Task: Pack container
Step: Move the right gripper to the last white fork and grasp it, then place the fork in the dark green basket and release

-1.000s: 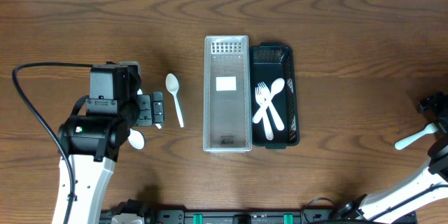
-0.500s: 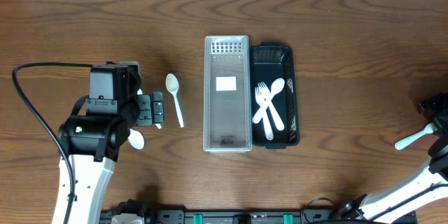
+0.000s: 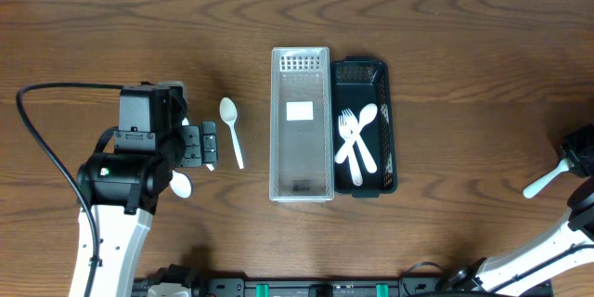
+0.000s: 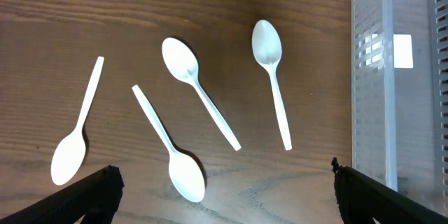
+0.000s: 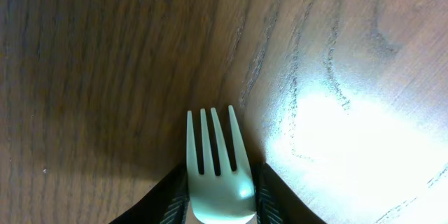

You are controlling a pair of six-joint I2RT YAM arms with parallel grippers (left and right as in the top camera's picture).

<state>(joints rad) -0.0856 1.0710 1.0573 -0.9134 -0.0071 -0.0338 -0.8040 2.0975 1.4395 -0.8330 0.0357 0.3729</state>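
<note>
Several white plastic spoons point(image 4: 196, 87) lie loose on the wood under my left gripper point(image 4: 224, 199), whose fingers stand wide apart with nothing between them. From overhead that gripper point(image 3: 206, 145) hovers just left of one spoon point(image 3: 232, 132). A clear container point(image 3: 301, 153) stands mid-table with a black tray point(image 3: 388, 121) against its right side; the tray holds white forks and a spoon point(image 3: 357, 139). At the far right edge my right gripper point(image 3: 577, 160) has its fingers pressed on both sides of a white fork point(image 5: 213, 164) lying on the table, its handle point(image 3: 546, 183) pointing left.
The clear container's slotted wall point(image 4: 399, 77) fills the right side of the left wrist view. A black cable point(image 3: 42, 139) loops left of the left arm. Bare wood lies between the black tray and the right gripper.
My right gripper has closed from wide open onto the fork's head, and the fork has shifted slightly. The left arm and the spoons have not moved.
</note>
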